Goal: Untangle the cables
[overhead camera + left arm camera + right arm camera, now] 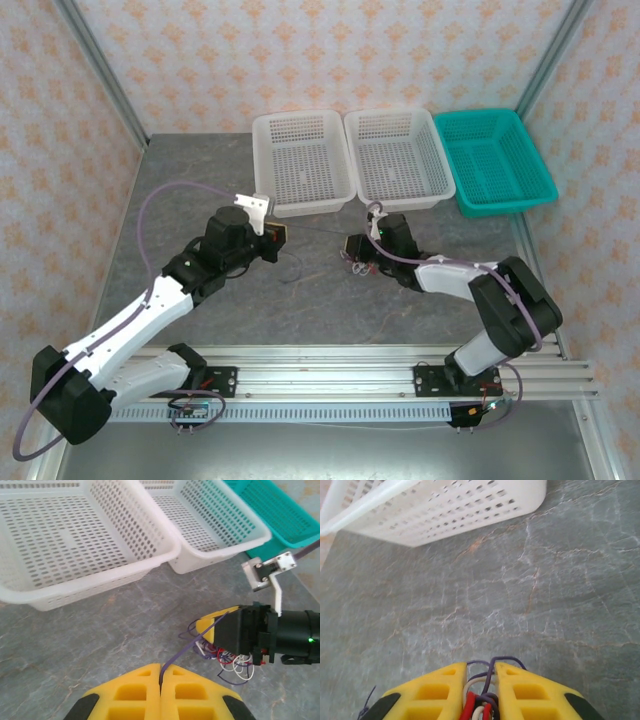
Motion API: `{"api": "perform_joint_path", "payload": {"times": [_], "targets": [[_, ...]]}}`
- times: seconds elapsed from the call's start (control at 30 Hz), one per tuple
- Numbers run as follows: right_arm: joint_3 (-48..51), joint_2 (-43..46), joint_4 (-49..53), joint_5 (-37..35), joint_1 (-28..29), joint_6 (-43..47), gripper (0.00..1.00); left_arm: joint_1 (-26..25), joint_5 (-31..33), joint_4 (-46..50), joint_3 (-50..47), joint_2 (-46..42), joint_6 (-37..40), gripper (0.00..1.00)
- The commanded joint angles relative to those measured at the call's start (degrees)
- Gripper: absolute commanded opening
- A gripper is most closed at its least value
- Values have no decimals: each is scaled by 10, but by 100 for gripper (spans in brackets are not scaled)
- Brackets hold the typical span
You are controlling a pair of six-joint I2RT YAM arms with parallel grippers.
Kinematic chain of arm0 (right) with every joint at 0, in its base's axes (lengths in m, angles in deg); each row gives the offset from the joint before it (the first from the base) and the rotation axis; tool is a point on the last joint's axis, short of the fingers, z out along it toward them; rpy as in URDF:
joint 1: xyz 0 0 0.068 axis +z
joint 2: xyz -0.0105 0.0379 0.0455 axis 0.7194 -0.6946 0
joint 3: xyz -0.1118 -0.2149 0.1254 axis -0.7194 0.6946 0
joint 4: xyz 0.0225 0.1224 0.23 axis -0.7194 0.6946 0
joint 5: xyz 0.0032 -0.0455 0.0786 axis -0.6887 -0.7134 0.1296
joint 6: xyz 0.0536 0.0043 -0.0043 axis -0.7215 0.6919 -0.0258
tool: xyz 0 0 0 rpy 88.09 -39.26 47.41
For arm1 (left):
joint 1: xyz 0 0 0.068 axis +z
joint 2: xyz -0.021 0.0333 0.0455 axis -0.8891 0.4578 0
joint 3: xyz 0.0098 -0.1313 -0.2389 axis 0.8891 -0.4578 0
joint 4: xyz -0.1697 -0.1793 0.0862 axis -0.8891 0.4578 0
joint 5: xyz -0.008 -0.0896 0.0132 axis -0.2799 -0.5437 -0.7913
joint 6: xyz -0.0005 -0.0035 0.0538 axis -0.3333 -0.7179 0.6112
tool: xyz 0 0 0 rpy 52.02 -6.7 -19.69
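The cables, a small knot of red, white and purple wires, are being clamped between the nearly closed fingers of the right gripper, low over the grey table. One purple wire is being stretched taut from the knot to the left gripper, whose fingers are being pressed together on it. Loose loops are being left hanging under the right gripper. Beyond, two white baskets and a teal basket are being shown side by side.
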Motion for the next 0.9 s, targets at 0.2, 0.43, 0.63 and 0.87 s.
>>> {"api": "perform_joint_path", "payload": {"times": [0.2, 0.43, 0.63, 0.87], "targets": [[63, 114, -4, 27, -9, 58, 99, -28, -21, -151, -7, 82, 19, 0], [105, 161, -27, -37, -8, 33, 99, -30, 4, -176, -14, 132, -6, 0], [108, 136, 31, -86, 20, 69, 91, -31, 11, -169, -13, 127, -1, 0], [61, 2, 19, -45, 41, 59, 53, -29, 71, -144, -10, 110, -14, 0]]}}
